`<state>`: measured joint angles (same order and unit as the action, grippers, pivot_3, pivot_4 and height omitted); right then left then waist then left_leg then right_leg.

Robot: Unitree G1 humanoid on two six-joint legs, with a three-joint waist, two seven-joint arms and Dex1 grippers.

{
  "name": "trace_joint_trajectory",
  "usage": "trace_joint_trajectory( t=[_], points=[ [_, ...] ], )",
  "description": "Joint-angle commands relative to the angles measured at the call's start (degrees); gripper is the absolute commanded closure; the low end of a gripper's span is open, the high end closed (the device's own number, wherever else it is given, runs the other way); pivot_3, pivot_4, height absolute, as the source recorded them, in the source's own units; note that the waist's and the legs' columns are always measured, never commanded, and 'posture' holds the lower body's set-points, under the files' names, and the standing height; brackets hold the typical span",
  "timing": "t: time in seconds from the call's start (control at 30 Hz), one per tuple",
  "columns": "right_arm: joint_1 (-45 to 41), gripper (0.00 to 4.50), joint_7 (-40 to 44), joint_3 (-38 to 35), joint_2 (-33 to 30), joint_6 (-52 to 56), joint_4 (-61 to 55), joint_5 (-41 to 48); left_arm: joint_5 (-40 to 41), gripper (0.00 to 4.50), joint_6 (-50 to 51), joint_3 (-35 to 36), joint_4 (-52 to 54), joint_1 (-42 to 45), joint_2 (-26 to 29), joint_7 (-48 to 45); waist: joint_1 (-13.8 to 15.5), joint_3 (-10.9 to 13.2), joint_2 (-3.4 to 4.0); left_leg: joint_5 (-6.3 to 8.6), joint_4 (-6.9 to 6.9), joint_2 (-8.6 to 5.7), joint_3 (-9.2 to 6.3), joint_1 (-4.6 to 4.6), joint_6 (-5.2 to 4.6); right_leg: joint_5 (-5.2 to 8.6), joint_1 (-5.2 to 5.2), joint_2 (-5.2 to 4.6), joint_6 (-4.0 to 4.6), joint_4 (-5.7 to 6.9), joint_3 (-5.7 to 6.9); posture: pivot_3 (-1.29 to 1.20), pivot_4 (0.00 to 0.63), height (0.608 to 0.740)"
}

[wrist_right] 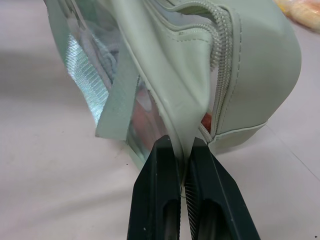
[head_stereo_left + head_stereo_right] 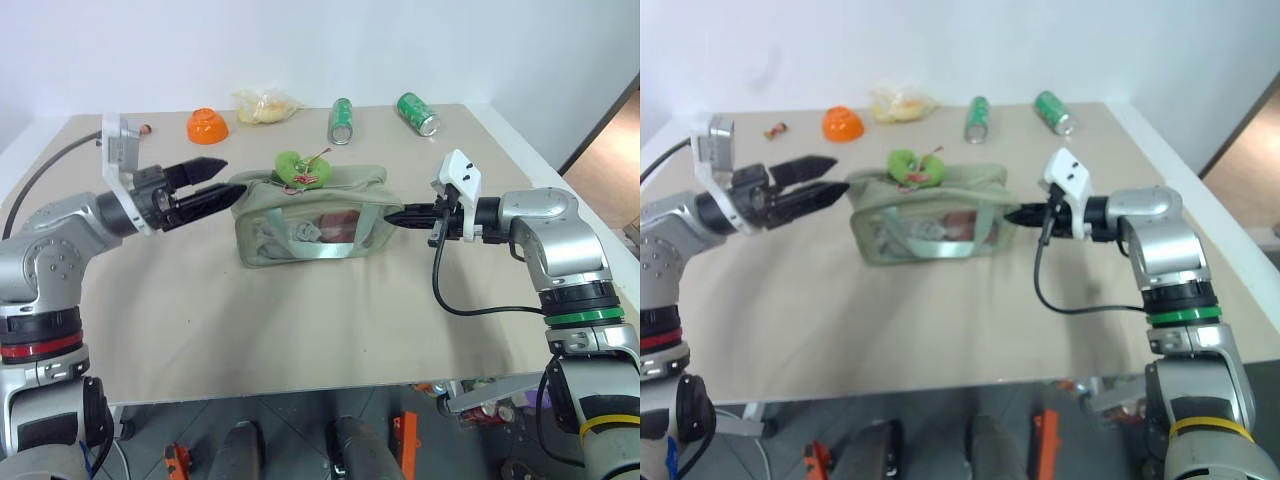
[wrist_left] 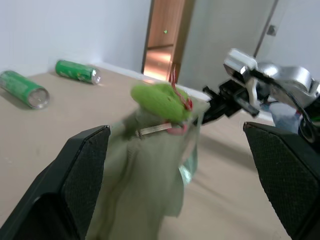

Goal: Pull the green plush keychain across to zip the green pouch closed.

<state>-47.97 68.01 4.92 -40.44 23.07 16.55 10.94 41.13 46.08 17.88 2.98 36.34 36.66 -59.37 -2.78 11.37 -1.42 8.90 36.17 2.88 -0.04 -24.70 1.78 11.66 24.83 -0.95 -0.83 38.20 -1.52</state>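
- Right end effector pinches the right end of the pale sage-green fabric pouch.
- Left end effector, fingers spread, hovers left of it.
- Lime-green fuzzy plush keychain lies on top.

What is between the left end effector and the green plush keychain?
Only the left end of the green pouch: head views show the open left end effector beside it, the green plush keychain on top.

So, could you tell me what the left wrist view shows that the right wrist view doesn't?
Left wrist view: the green plush keychain on top of the green pouch, two green cans lying on the table, a doorway, and the left gripper open. Right wrist view: the right gripper shut on the pouch's end fabric, and the zipper teeth up close. Both show the pouch and the tan table.
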Motion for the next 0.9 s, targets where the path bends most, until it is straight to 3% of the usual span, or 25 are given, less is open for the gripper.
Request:
trace_joint_trajectory(
  t=[0.03,0.6,0.9],
  points=[
    [-0.37,4.5,0.79,1.06,-0.14,0.13,0.21,-0.49,-1.09,0.07,-1.83,-1.47,1.08,-1.8,1.44,0.63,0.04,0.0,-0.01,0.0,0.0,0.0,-0.01,0.0,0.0,0.01,0.0,0.01,0.02,0.0,0.01,0.0,0.15,0.74],
    [0.45,4.5,0.68,0.53,-0.78,0.98,-1.46,-0.34,-8.7,0.07,-11.15,-10.01,-8.32,0.95,-1.58,1.36,0.1,-0.03,-0.05,0.0,-0.01,0.0,0.04,-0.02,0.0,0.01,0.03,0.01,0.05,-0.03,-0.03,0.0,0.15,0.74],
    [0.61,4.5,0.47,0.5,-1.0,1.25,-1.76,-0.4,-8.34,2.98,-12.06,-10.68,-9.13,2.2,-3.71,1.51,0.12,-0.03,-0.06,0.0,-0.08,0.0,0.04,-0.05,0.0,0.02,0.06,0.0,0.04,-0.05,-0.03,0.0,0.15,0.74]
  ],
)
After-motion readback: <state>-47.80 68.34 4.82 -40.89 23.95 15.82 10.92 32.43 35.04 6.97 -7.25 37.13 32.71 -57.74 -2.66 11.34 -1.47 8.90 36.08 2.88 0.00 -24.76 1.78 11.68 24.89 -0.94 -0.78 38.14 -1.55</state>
